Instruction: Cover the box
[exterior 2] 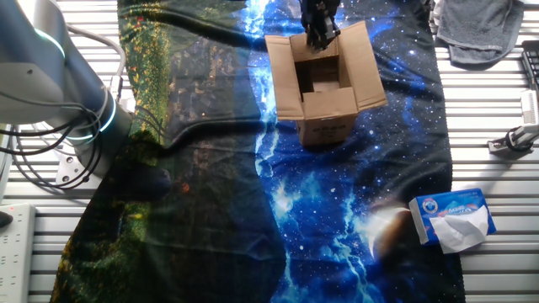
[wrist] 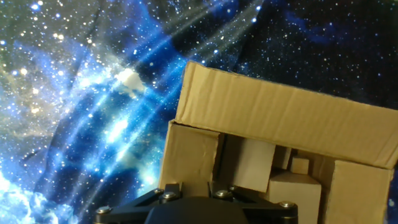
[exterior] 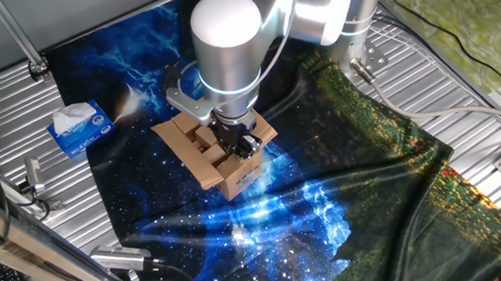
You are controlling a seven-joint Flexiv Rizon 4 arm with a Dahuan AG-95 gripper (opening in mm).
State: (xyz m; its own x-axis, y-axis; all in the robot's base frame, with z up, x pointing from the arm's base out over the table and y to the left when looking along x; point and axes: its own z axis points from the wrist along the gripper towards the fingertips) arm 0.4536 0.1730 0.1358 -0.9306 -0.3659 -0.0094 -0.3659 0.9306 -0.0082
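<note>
Presently, in one fixed view, going left to right: the tissue box (exterior: 80, 128) sits well to the left of the tool (exterior: 244, 146), apart from it, on the ribbed metal tabletop (exterior: 12, 116) at the edge of the galaxy-print cloth (exterior: 268, 239). The box (exterior: 218, 158) stands directly under the tool, on the cloth, flaps splayed outward, top uncovered. The tool hangs at the box's open mouth, over its right-hand part. Tool state: cannot tell; the fingers are hidden by the arm and too dark to separate. In the other fixed view the tool (exterior 2: 320, 28) sits at the far rim of the box (exterior 2: 322, 84). In the hand view the box (wrist: 280, 149) fills the lower right beneath the tool; one flap stands up, lighter blocks visible inside.
</note>
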